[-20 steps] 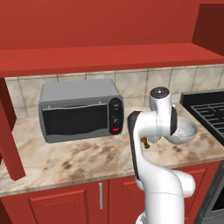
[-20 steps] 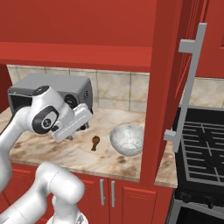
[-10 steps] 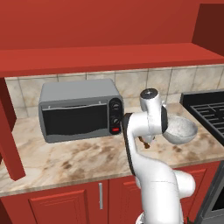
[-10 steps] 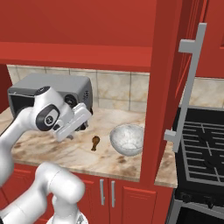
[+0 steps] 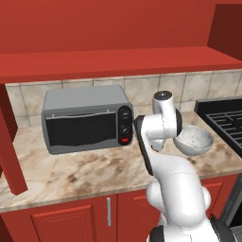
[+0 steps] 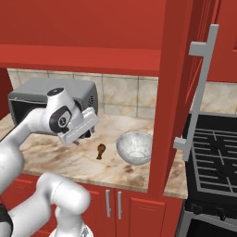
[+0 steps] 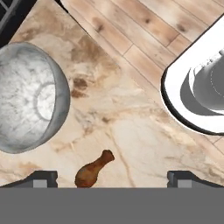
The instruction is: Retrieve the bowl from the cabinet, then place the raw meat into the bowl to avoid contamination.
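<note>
The bowl point(image 7: 30, 89) is already sitting on the tabletop point(image 7: 144, 144), out of the cabinet point(image 6: 178, 92), so the step in hand looks like the pick-up of the raw meat point(image 7: 92, 170). The jaws point(image 7: 111, 177) are hanging above the tabletop, spread wide and holding nothing. In the hand view the raw meat is lying between the two fingertips, nearer the left one, with the bowl well off to that same side and clear of the jaws. The drumstick's long axis is running on a slant across the gap between the fingertips, its thin bone end pointing away from the hand and its thick end toward it. The next move probably calls for lowering straight down, perhaps turning the wrist so the jaws are closing across the thick end.
</note>
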{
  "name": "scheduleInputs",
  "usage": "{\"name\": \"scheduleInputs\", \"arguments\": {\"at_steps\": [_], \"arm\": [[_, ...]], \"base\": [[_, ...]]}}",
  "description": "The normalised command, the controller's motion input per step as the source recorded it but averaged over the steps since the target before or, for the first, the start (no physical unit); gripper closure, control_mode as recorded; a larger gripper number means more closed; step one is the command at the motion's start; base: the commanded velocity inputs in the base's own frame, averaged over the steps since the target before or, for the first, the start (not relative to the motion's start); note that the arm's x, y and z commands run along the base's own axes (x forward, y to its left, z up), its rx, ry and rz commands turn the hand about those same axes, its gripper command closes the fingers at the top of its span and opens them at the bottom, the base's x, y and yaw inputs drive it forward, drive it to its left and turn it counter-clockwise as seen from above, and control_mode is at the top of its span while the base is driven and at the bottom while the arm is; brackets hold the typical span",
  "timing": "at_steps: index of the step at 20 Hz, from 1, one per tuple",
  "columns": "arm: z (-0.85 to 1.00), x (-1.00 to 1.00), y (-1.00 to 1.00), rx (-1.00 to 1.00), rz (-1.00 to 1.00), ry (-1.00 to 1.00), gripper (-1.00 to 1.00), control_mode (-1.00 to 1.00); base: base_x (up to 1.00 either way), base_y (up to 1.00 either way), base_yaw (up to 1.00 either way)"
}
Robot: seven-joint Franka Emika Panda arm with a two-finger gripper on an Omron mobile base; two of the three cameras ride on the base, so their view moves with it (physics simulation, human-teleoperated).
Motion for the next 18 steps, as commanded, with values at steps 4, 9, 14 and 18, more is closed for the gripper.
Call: {"name": "scheduleInputs", "arguments": {"at_steps": [4,9,14,18], "arm": [[-0.16,0.12,0.00,0.01,0.43,0.05,-1.00,-1.00],[-0.19,0.00,0.00,0.00,0.50,0.00,-1.00,-1.00],[-0.23,0.00,0.00,0.00,0.50,0.01,-1.00,-1.00],[-0.12,-0.14,0.00,0.00,0.45,0.00,-1.00,-1.00]], "base": [[0.00,0.00,0.00],[0.00,0.00,0.00],[0.00,0.00,0.00],[0.00,0.00,0.00]]}}
